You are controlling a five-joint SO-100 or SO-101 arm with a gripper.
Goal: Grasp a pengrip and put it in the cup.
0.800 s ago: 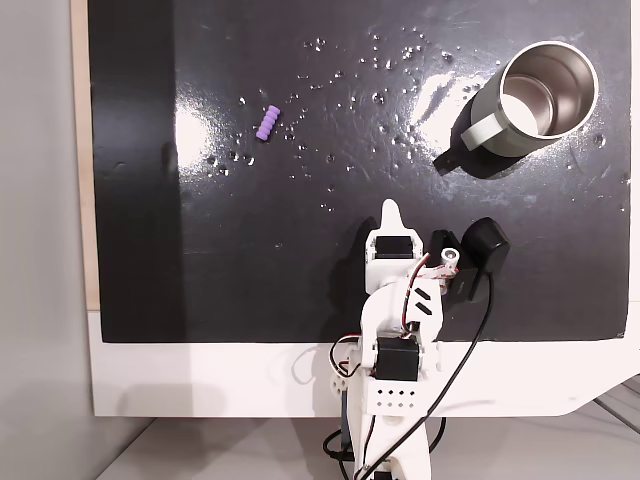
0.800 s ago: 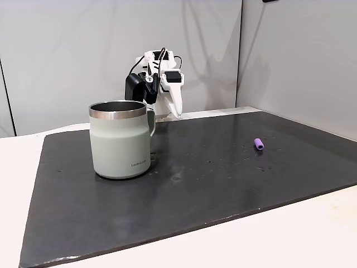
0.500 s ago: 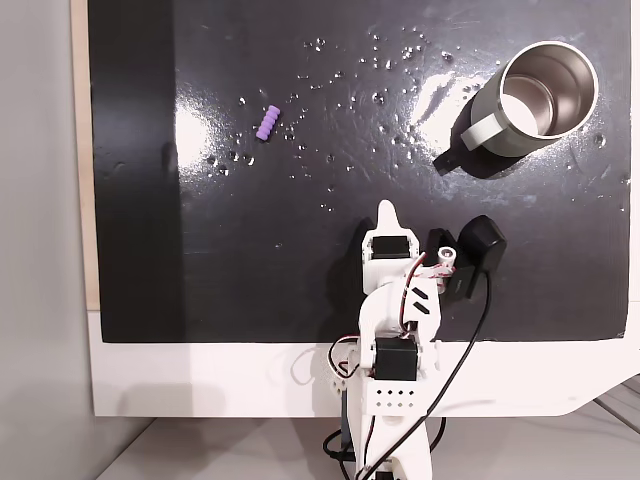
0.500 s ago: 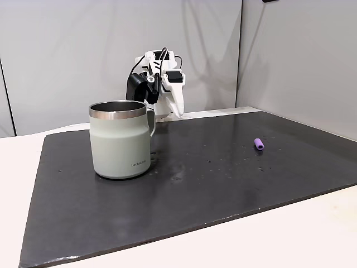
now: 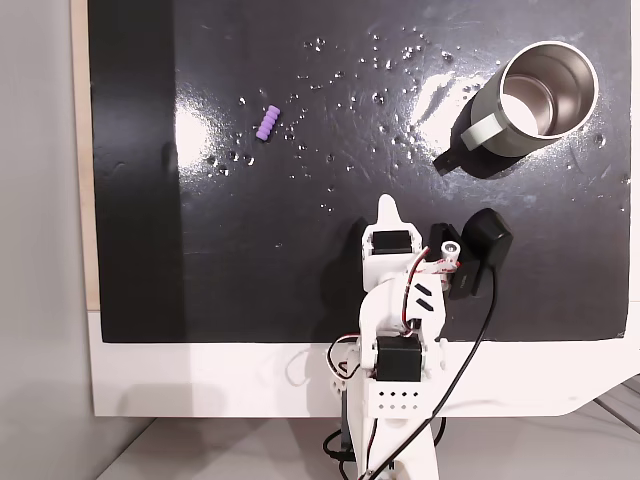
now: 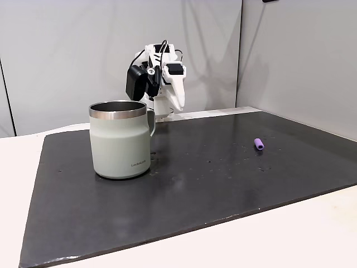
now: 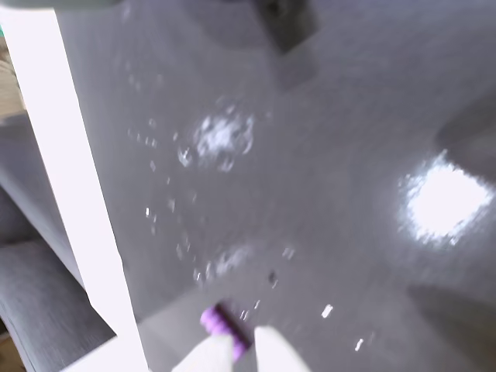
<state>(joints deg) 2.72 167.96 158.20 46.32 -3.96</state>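
We see our arm (image 6: 159, 67) lifted a bit higher than a moment ago, tipping out over the dark counter (image 5: 300, 270). Our fingers (image 5: 388, 210) look together and hold nothing. Farther out, the pengrip (image 5: 267, 122) lies alone, well apart from the cup (image 5: 535, 98). We think the reach is just starting.
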